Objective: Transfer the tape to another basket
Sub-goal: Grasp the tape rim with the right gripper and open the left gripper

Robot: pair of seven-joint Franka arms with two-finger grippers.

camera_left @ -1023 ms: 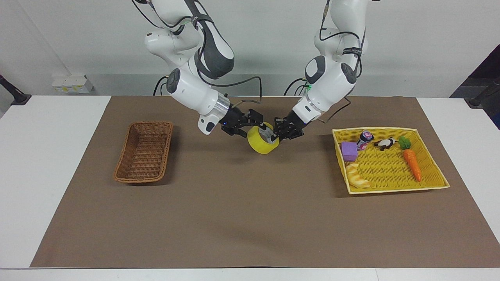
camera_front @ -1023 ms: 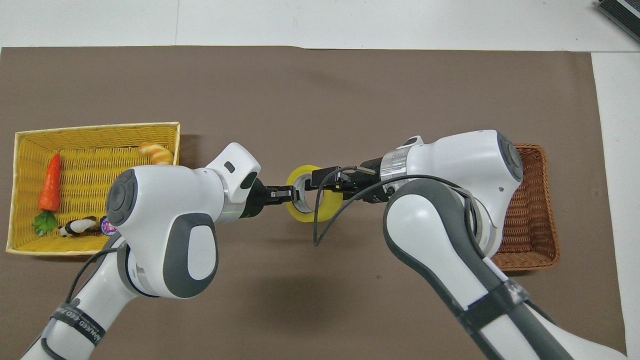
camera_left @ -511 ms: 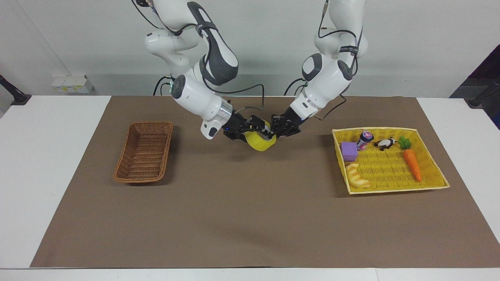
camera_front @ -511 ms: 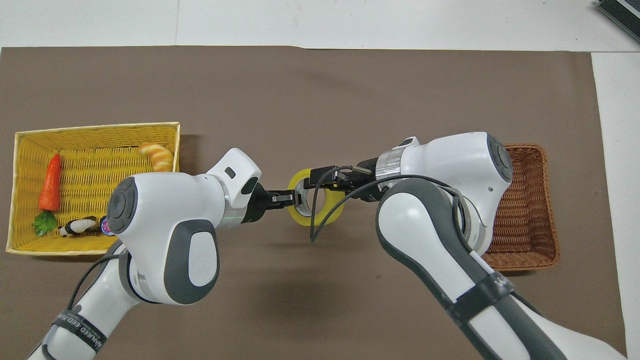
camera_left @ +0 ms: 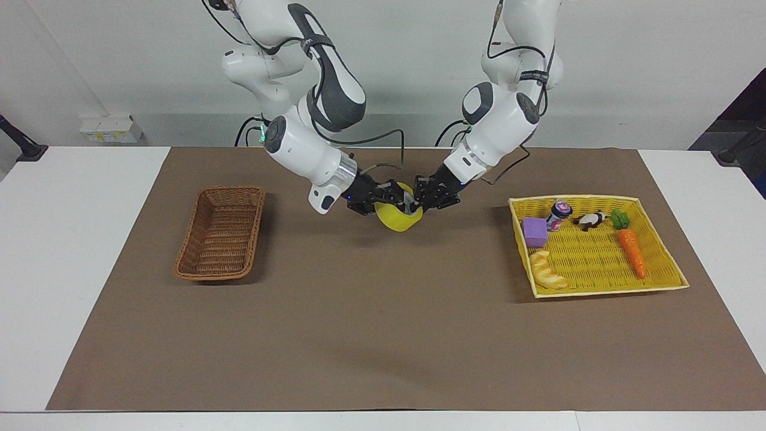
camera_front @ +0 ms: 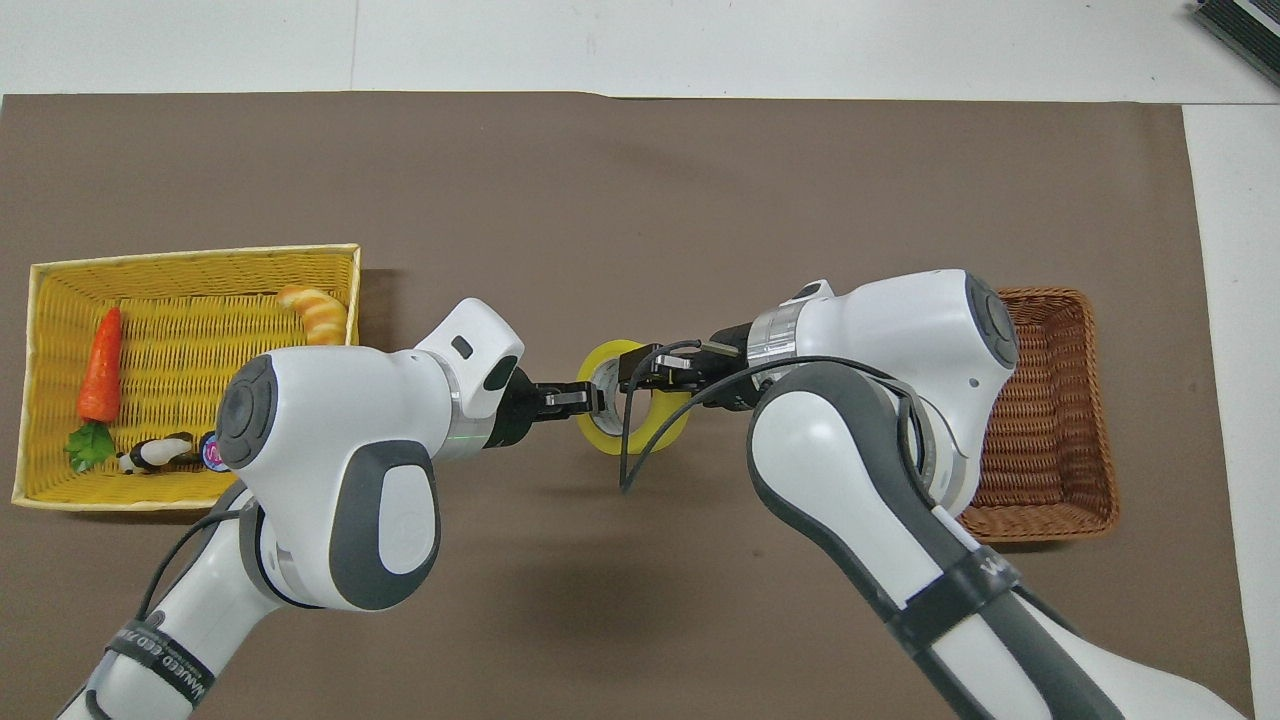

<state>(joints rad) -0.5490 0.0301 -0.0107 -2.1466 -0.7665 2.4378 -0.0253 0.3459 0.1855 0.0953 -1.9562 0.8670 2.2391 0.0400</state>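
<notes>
A roll of yellow tape [camera_left: 397, 216] hangs in the air above the middle of the brown mat [camera_left: 383, 335], tilted, with its pale inner ring showing from above. Two robot grippers meet at it. In the facing view the left gripper [camera_left: 426, 199] comes in at about two o'clock of the roll, its fingers pinched on the rim with one inside the ring. The right gripper [camera_left: 383, 196] comes in at about ten o'clock, touching the opposite rim, but whether its fingers are clamped or only resting there cannot be told. This looks like the handover step, with the roll passing from the left arm to the right. The brown wicker basket [camera_left: 220, 240] sits on the mat at nine o'clock of the roll, toward the right arm's end of the table, with nothing in it. The yellow basket [camera_left: 598, 290] sits at three o'clock, toward the left arm's end, holding a carrot [camera_left: 632, 251], a bread toy [camera_left: 547, 270], a purple block [camera_left: 534, 231], a small can [camera_left: 559, 214] and a black and white toy [camera_left: 591, 220]. The next move likely calls for a firm right grip, then the left fingers letting go, before the roll is carried over the wicker basket and lowered in
</notes>
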